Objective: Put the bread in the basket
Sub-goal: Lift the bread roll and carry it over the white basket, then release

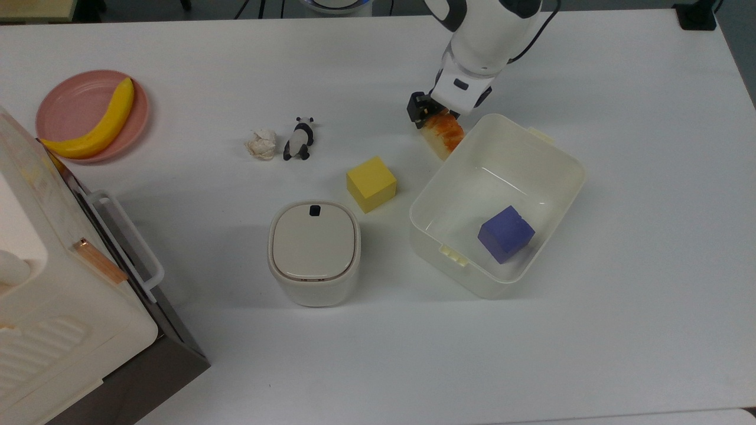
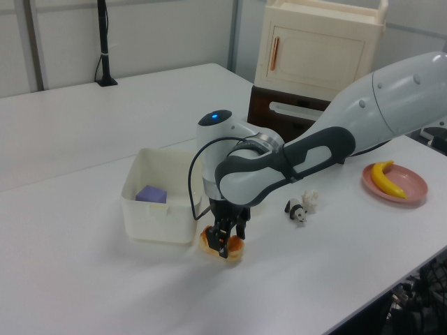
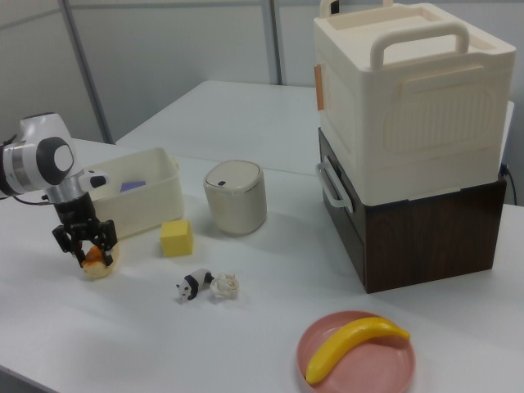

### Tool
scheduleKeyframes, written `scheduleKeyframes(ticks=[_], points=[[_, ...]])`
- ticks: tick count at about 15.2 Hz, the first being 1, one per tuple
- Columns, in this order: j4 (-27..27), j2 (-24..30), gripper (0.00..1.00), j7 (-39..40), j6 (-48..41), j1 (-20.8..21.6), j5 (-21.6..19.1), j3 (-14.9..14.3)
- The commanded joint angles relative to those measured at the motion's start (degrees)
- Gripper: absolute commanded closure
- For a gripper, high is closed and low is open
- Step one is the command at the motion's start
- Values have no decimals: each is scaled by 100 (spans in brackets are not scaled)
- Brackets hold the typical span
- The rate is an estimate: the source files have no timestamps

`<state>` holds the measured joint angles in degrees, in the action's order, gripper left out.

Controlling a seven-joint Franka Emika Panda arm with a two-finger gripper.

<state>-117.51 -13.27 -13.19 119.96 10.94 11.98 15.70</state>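
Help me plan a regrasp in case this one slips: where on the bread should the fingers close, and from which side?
Grip the bread across its narrow width at mid-length, coming from straight above. It lies flat on the table close beside the basket wall, so a sideways approach is blocked there. The gripper already straddles it this way.

Reaches in from twelve o'clock in the top view, white forearm bent down at the wrist. Hand [image 1: 435,115] points straight down, low at the worktop, black fingers [image 3: 105,235] set astride the bread [image 1: 444,133], one on each side.
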Motion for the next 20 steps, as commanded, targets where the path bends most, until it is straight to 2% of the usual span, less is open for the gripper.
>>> scheduleKeyframes(ticks=[1, 4, 5, 7, 9, 11, 12, 14, 16, 18, 20], points=[[17, 183, 80, -202, -356, 75, 120, 100], [403, 439, 80, 438, -1366, -4, -46, 179], [665, 465, 80, 797, -1805, -65, -299, 197], [1472, 466, 80, 1675, -2850, -293, -870, 188], [2499, 431, 79, 2214, -3800, -609, -1310, 145], [2855, 413, 79, 2094, -3752, -795, -1645, 92], [2909, 352, 76, 1893, -3482, -856, -1733, 83], [2918, 28, 75, 693, -1923, -848, -1630, 83], [2927, -455, 68, -731, -1013, -682, -1253, 100], [2944, -772, 64, -1787, -292, -436, -954, 100], [2944, -966, 47, -2326, -34, -304, -864, 100]])
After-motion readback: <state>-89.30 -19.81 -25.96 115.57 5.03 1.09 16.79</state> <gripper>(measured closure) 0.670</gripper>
